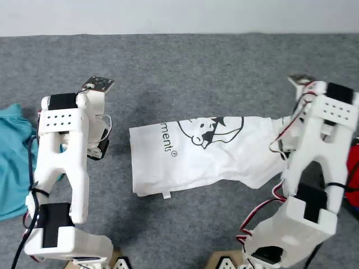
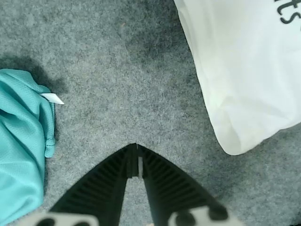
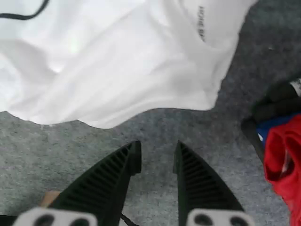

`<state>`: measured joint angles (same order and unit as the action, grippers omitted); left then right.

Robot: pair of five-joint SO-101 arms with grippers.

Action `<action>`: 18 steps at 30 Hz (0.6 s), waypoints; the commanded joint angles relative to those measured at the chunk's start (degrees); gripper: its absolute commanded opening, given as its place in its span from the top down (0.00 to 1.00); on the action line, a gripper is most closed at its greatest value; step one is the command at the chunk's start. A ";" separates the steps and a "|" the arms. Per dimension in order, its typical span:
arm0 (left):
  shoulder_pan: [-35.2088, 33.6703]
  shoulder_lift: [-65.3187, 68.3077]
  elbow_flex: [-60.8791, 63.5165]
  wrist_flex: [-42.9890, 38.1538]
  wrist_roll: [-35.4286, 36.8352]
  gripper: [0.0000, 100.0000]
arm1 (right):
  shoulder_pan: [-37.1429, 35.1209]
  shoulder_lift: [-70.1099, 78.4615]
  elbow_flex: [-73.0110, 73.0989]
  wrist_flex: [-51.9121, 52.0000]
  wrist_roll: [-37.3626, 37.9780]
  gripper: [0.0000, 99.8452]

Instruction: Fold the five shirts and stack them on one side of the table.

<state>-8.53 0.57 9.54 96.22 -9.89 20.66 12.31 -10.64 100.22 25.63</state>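
Sleeve of white shirt (image 1: 207, 148) beneath right arm (image 1: 320, 162); teal shirt (image 1: 12, 162) partly off-view

High view overhead; wrist views close, downward (sharing white shirt (image 1: 196, 151)).

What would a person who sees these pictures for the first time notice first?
The white shirt with a black print lies stretched across the middle of the grey table, between the two arms. A teal shirt lies bunched at the edge beside the left arm, and a red cloth lies past the right arm.
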 commanded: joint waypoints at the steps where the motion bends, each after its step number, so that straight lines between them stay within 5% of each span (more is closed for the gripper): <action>1: -0.18 -2.29 -2.24 0.88 0.18 1.00 | 2.33 -0.13 1.49 2.15 3.96 0.94; 18: 1.14 -2.20 -2.24 -0.62 0.09 1.00 | 1.80 0.04 29.63 -20.44 10.90 0.99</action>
<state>-8.44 0.57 9.54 96.22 -9.89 22.59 12.66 17.76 83.25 35.91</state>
